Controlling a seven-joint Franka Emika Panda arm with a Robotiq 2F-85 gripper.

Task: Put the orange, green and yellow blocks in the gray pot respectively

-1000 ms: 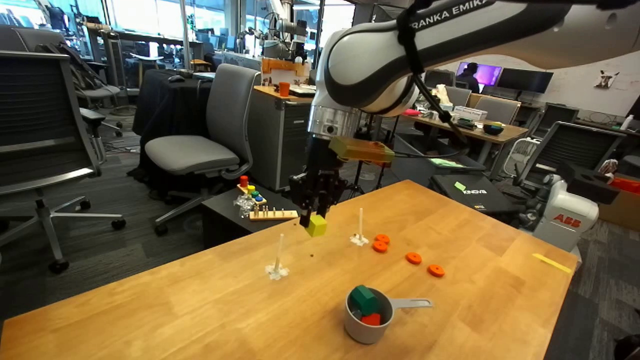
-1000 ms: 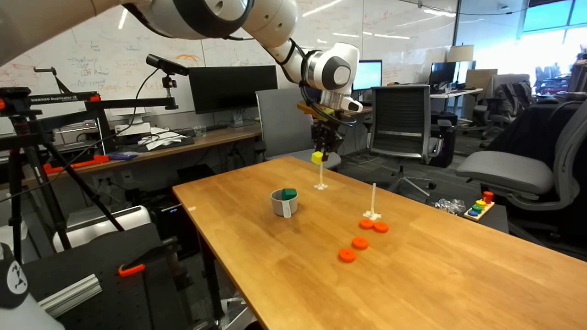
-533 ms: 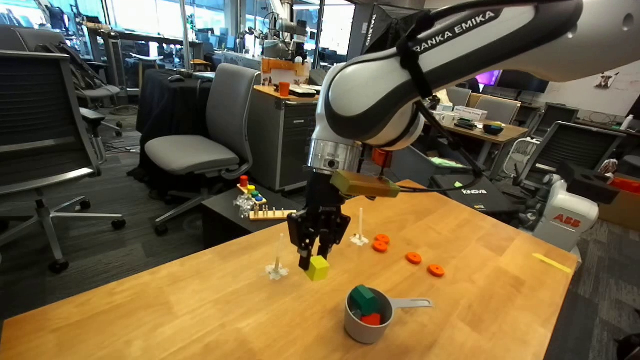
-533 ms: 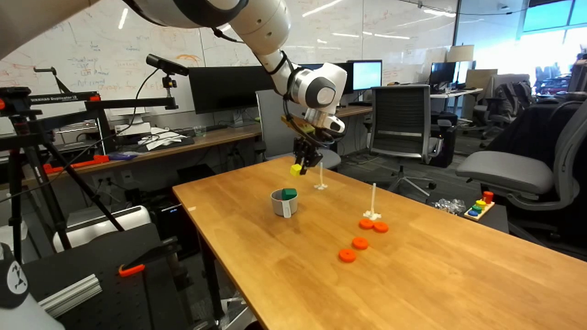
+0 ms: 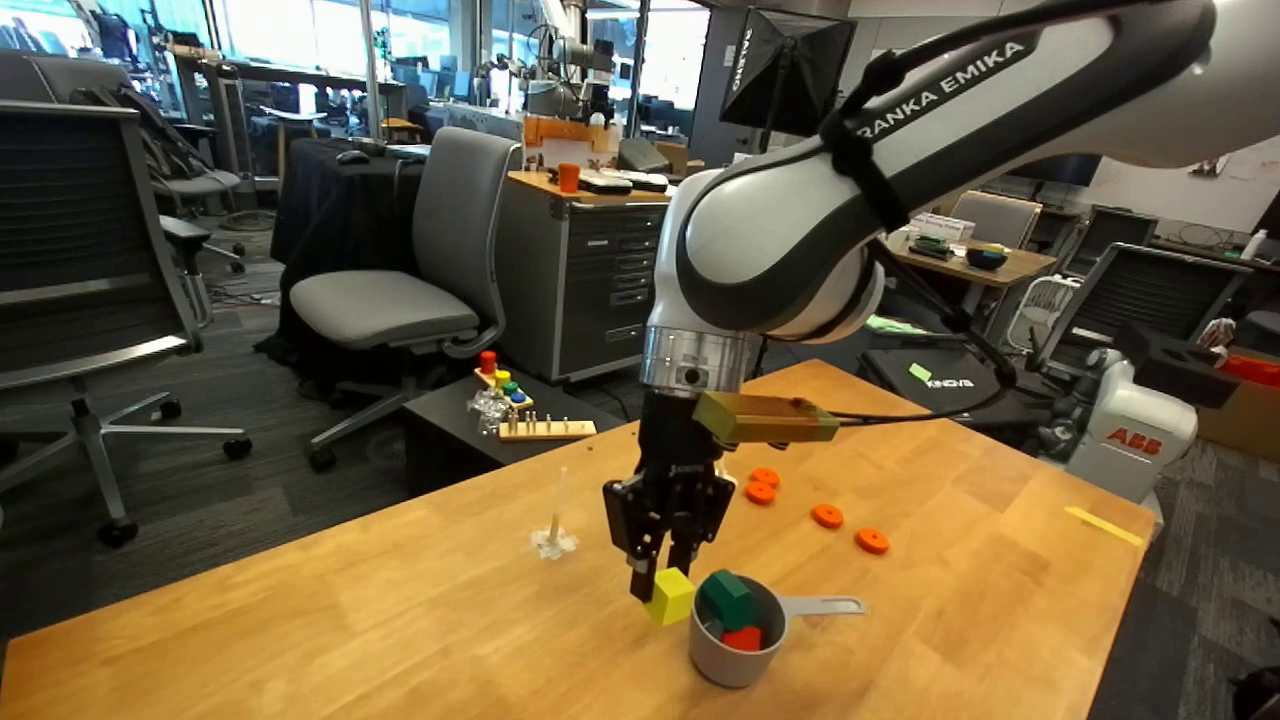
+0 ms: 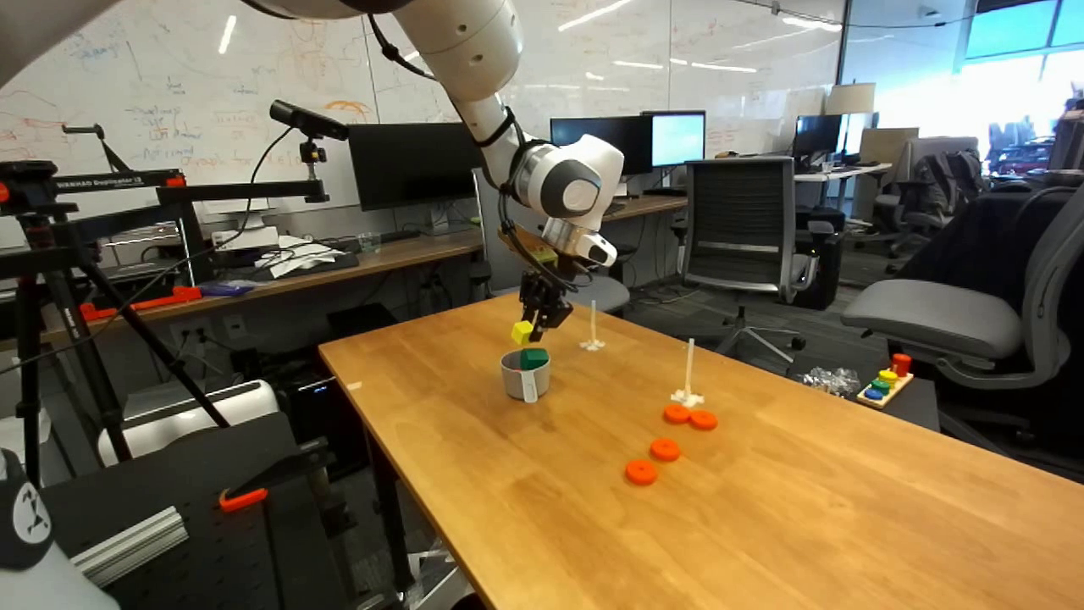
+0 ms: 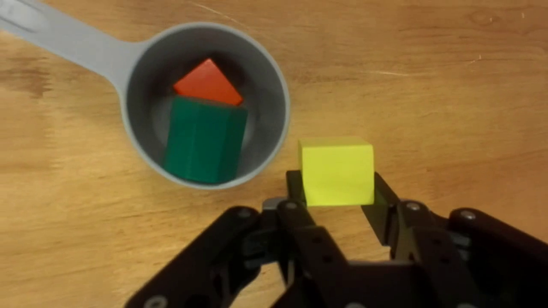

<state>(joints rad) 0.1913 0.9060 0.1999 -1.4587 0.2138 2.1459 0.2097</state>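
My gripper point(image 7: 336, 188) is shut on a yellow block point(image 7: 338, 175), one finger on each side of it. It holds the block above the table, just beside the gray pot point(image 7: 267, 98). In the wrist view the block is right of the pot's rim, not over its opening. Both exterior views show the block point(image 5: 672, 597) point(image 6: 522, 333) near the pot point(image 5: 725, 665) point(image 6: 513, 385). Inside the pot lie a dark green block point(image 7: 205, 141) and a red-orange block point(image 7: 208, 84), partly covered by the green one. The green block rises to about rim height.
A thin upright peg point(image 5: 556, 515) is taped to the table; another peg point(image 6: 689, 373) stands near several flat orange discs point(image 6: 665, 449). The pot's handle point(image 5: 825, 606) sticks out away from the gripper. A low black stand with toys point(image 5: 545, 430) is beyond the table's edge.
My gripper has moved down and toward the pot with the yellow block held in it. The pot and the blocks inside it have not moved.
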